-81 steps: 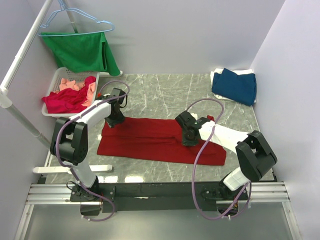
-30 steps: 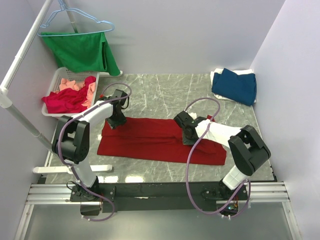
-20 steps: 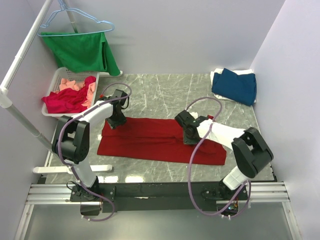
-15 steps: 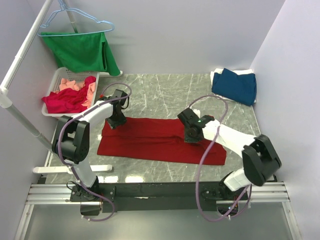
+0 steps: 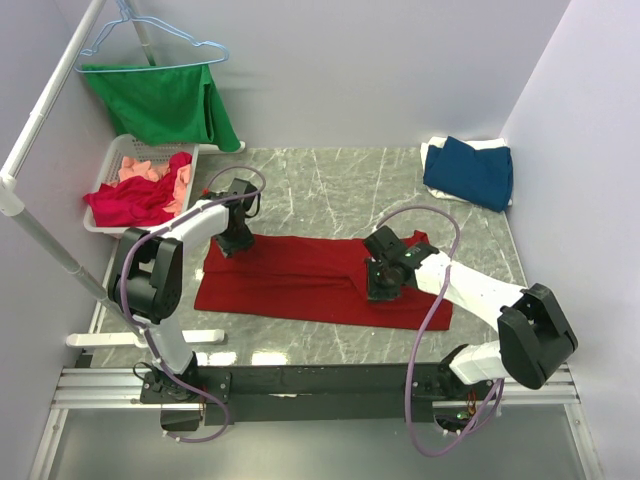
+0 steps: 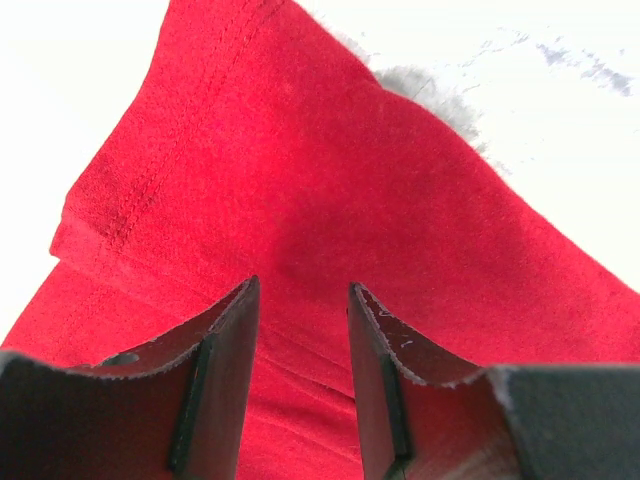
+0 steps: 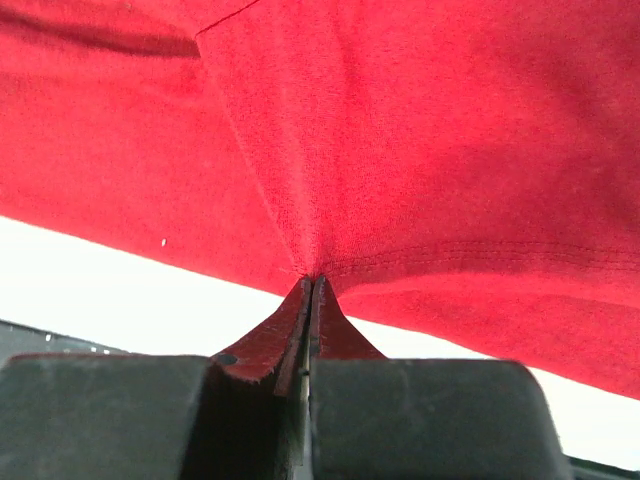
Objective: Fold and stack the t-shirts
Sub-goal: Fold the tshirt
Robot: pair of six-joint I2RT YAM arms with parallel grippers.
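Red shirt (image 5: 320,280) spread mid-table (image 5: 330,190), one claw pinching it.
Its long axis runs left to right, the right end a little nearer the arms; I cannot tell which end is the neck. The right gripper (image 7: 308,290) is clamped on a stitched edge, while the left gripper (image 6: 300,300) hangs narrowly parted over the far-left corner. For a clean fold, it should probably pinch that corner first, then both lift evenly.

Five t-shirts lay in view. One deep-red t-shirt (image 5: 300,275) was under both the left jaws and the right jaws. One dark blue t-shirt (image 5: 470,172) sat atop one white t-shirt (image 5: 433,146), well beyond the right jaws. One crimson t-shirt (image 5: 130,203) and one salmon-pink t-shirt (image 5: 143,167) filled one basket (image 5: 118,150) near the left jaws. Farther off hung one green garment (image 5: 160,105) on one hanger (image 5: 150,35).
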